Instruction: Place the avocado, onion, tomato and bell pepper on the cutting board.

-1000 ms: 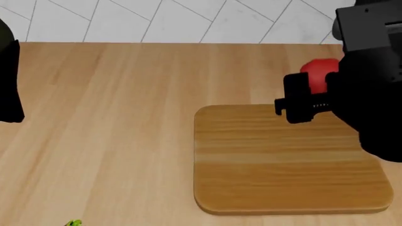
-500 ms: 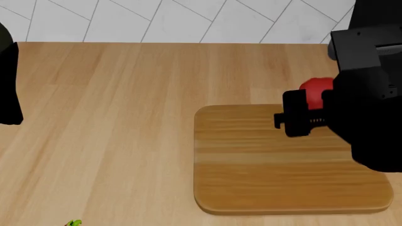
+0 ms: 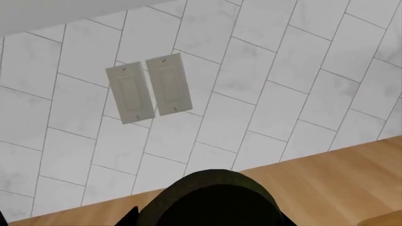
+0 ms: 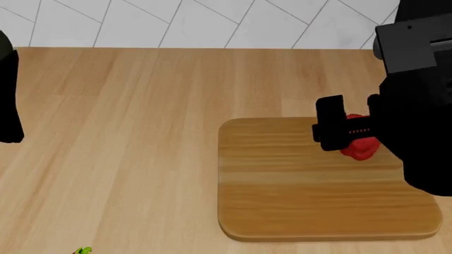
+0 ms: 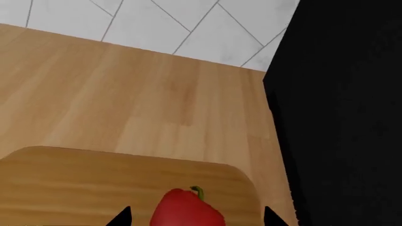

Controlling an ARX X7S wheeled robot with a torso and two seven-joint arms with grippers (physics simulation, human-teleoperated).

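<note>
One bell pepper (image 4: pixel 360 145), a second ago raised beyond the cutting board (image 4: pixel 310 206), now sits low at its two o'clock corner, between the right gripper's open fingers, already released.

Bell pepper (image 4: pixel 361 146) on cutting board (image 4: pixel 310 201)

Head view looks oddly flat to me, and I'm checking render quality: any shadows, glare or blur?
Head view: sharp, even light, no glare, hardly any shadow under the bell pepper on the cutting board. Right wrist view: equally crisp. Left wrist view: sharp wall tiles, a dark shape at the near edge.
</note>
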